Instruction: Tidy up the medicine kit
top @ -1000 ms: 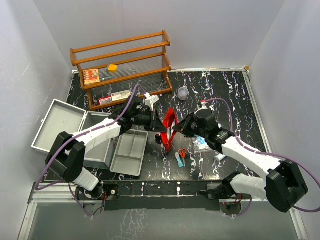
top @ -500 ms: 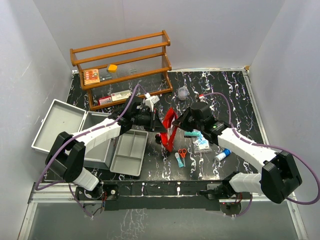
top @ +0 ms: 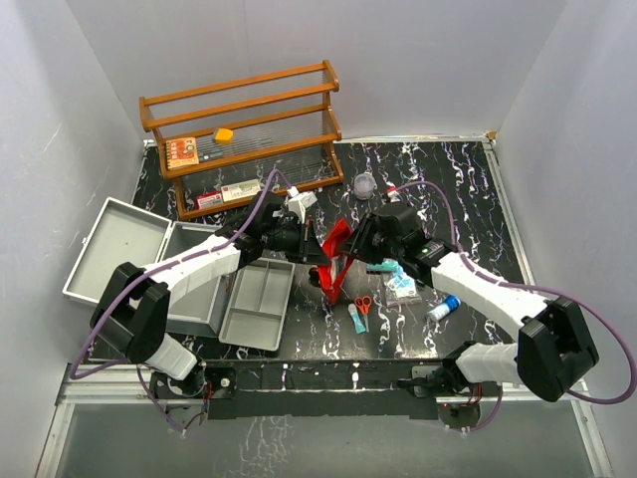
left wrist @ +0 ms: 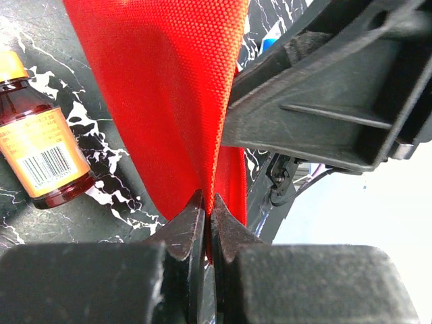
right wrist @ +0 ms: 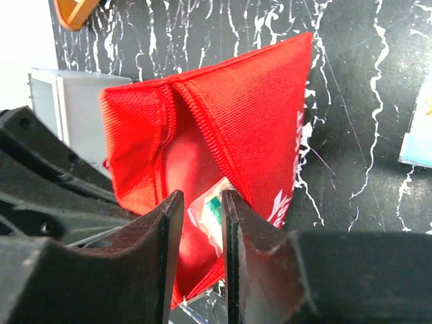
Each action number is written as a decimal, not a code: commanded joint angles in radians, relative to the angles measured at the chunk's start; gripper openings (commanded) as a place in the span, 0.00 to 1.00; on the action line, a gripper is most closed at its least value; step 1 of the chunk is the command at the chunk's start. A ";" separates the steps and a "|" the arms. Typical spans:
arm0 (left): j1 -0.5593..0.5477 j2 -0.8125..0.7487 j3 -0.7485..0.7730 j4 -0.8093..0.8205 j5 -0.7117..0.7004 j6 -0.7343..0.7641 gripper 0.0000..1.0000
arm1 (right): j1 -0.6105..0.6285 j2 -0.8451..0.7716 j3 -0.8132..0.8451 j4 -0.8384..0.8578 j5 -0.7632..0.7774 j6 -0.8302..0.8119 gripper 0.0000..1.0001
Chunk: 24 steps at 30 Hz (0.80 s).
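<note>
1. Scissors (top: 363, 305), red-handled; flat on the bench (top: 458, 189), near edge.
2. Tray (top: 257, 304), grey, three compartments; on the bench just right of the medicine kit (top: 114, 244).
3. Medicine kit, grey case, lid open; left side of the bench.
4. Pouch (right wrist: 250, 115), red, held up mid-bench; left end effector (left wrist: 207, 202) clamped on its fabric; right end effector (right wrist: 202, 202) narrowly parted at its mouth.
5. Rack (top: 244, 134), wooden; far back.

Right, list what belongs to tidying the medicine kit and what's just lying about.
Job: metal case, grey tray, red pouch pinched by the left pincer, right pincer at its mouth, scissors, brown bottle, blue-capped tube.
Probably lying about: wooden rack, clear cup.
</note>
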State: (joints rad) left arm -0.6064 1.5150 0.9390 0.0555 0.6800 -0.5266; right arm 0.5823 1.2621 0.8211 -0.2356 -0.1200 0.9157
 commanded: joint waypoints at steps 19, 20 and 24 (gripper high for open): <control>-0.006 -0.004 0.012 -0.055 0.023 0.015 0.00 | -0.064 -0.182 0.049 -0.287 0.424 -0.266 0.48; -0.006 -0.005 0.013 -0.073 0.025 0.024 0.00 | -0.070 -0.149 0.057 -0.298 0.423 -0.281 0.49; -0.006 -0.013 0.021 -0.123 -0.017 0.048 0.00 | -0.080 -0.047 0.090 -0.299 0.401 -0.340 0.50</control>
State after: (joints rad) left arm -0.6064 1.5154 0.9390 -0.0078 0.6613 -0.5079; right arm 0.5114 1.1458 0.8383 -0.4965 0.2535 0.6674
